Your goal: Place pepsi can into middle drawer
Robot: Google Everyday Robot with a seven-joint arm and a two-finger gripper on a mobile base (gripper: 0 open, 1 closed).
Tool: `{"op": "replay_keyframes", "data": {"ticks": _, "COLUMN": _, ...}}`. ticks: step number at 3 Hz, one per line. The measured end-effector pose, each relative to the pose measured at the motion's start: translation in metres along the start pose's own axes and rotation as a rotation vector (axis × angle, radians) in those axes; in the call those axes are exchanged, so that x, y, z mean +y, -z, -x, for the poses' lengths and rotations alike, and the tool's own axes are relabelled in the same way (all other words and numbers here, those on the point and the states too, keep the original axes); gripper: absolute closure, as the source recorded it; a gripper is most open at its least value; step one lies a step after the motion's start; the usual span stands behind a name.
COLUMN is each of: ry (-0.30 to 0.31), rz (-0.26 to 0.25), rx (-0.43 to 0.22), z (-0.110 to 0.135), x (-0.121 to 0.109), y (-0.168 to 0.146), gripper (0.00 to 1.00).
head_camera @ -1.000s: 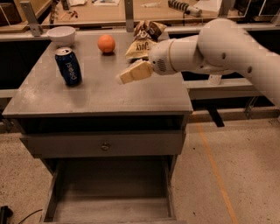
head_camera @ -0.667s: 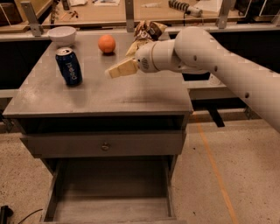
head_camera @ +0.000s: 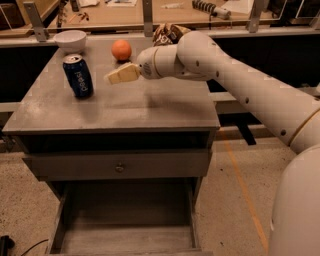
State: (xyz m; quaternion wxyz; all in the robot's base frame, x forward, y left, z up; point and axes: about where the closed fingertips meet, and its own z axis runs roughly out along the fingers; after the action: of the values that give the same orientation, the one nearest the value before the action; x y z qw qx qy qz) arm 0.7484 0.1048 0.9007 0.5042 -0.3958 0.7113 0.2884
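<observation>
One gripper point(head_camera: 112, 77) — above the tabletop point(head_camera: 125, 111), near the pepsi can point(head_camera: 78, 76)

cabinet point(head_camera: 125, 107): grey, flat scuffed top, filled centre and 9 o'clock of the view
drawer front point(head_camera: 75, 167): grey, shut, just under the top; small round knob point(head_camera: 119, 167) at its middle
floor point(head_camera: 225, 210): speckled beige, showed from 3 to 5 o'clock and at 8 o'clock
stripe point(head_camera: 243, 187): orange line on the floor, ran from 4 to 5 o'clock
workbench point(head_camera: 100, 17): wooden, behind the cabinet across 12 o'clock; grey upright posts point(head_camera: 147, 15) along its front edge
panel point(head_camera: 20, 70): dark, below the bench, 9 to 10 o'clock
cable point(head_camera: 27, 246): black, on the floor at 7 o'clock
light: warm, dim, soft sheen on the cabinet top
gripper point(head_camera: 111, 77): hung over the cabinet top, about 11 o'clock
</observation>
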Motion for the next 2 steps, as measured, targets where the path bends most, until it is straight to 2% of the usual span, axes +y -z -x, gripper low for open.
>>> {"op": "replay_keyframes", "data": {"ticks": 1, "ry": -0.018, "rz": 0.051, "rx": -0.027, "z": 0.011, "x": 0.012, "y": -0.016, "gripper": 0.00}}
{"op": "replay_keyframes", "data": {"ticks": 2, "ry": -0.010, "rz": 0.140, "rx": -0.005, "z": 0.027, "x": 0.028, "y": -0.039, "gripper": 0.00}}
